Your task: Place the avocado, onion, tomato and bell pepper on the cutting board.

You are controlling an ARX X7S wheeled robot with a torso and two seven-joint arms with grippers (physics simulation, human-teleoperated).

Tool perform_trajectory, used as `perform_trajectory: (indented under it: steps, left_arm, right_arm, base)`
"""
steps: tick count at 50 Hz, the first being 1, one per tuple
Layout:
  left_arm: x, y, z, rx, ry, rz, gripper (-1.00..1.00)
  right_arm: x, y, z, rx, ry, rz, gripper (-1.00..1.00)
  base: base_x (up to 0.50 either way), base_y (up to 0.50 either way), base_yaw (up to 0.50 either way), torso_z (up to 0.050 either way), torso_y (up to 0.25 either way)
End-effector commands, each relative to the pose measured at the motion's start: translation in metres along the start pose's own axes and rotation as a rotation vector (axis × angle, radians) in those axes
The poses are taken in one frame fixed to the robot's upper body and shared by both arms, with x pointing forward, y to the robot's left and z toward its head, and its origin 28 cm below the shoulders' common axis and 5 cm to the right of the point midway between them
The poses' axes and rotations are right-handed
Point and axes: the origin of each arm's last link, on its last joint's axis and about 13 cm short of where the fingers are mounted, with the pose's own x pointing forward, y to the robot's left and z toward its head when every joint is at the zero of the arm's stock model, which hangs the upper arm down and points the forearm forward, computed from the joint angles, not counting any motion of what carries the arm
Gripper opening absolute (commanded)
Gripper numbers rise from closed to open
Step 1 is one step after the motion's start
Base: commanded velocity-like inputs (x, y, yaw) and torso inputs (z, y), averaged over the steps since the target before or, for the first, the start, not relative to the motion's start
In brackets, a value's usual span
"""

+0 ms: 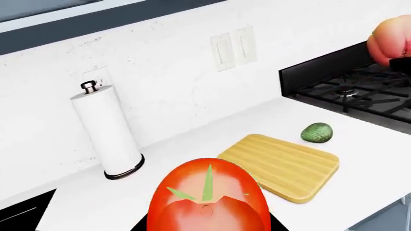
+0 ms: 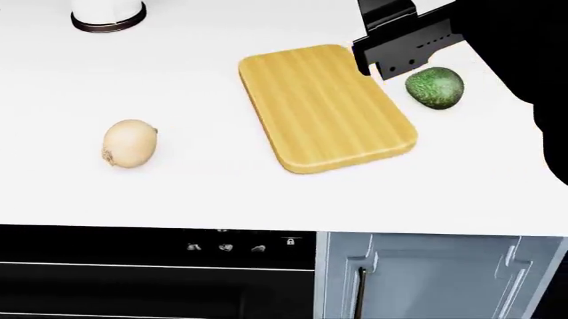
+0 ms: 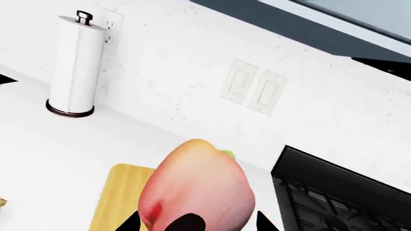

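Observation:
My left gripper (image 1: 205, 222) is shut on the glossy red tomato (image 1: 207, 192) with its green stem cap, held above the white counter near the cutting board (image 1: 282, 166). My right gripper (image 3: 196, 224) is shut on the pinkish bell pepper (image 3: 196, 185), held up high on the right; the pepper also shows in the left wrist view (image 1: 391, 38). The board (image 2: 324, 106) lies bare. The dark green avocado (image 2: 435, 87) sits on the counter just right of the board. The tan onion (image 2: 130, 143) sits on the counter left of the board.
A paper towel holder (image 1: 106, 130) stands at the back left by the wall. A black gas stove (image 1: 359, 91) lies right of the avocado. My right arm (image 2: 417, 33) is held up high on the right. The counter's front edge (image 2: 266, 226) tops a drawer and cabinet.

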Motion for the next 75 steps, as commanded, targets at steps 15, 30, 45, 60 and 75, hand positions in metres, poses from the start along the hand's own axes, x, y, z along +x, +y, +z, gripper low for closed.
perform_trajectory:
  steps: [15, 30, 45, 60, 75]
  left_arm:
    - [-0.0015, -0.0012, 0.0018, -0.009, -0.010, 0.010, -1.00]
    - [-0.0011, -0.0013, 0.0022, -0.011, -0.011, 0.009, -1.00]
    - [-0.0002, -0.0002, 0.0040, -0.008, -0.015, 0.008, -1.00]
    - [-0.0011, 0.0005, 0.0030, -0.008, -0.015, 0.011, -1.00]
    - [-0.0029, 0.0001, 0.0037, -0.008, -0.018, 0.011, -1.00]
  right_arm:
    - [-0.0021, -0.0013, -0.0033, -0.006, -0.020, -0.013, -1.00]
    - [-0.0035, -0.0049, 0.0002, -0.003, -0.064, -0.083, -1.00]
    - [0.0014, -0.0032, 0.0010, -0.009, -0.048, -0.061, -1.00]
    - [0.0007, -0.0007, 0.0000, -0.012, -0.048, -0.052, -1.00]
    - [-0.0002, -0.0001, 0.0007, -0.013, -0.051, -0.047, -1.00]
  base:
    - [0.00, -0.39, 0.00, 0.000, 0.000]
    - [0.00, 0.00, 0.00, 0.000, 0.001]
    - [0.13, 0.00, 0.00, 0.000, 0.000]
    - [0.32, 0.00, 0.00, 0.001, 0.001]
    - [0.32, 0.00, 0.00, 0.000, 0.001]
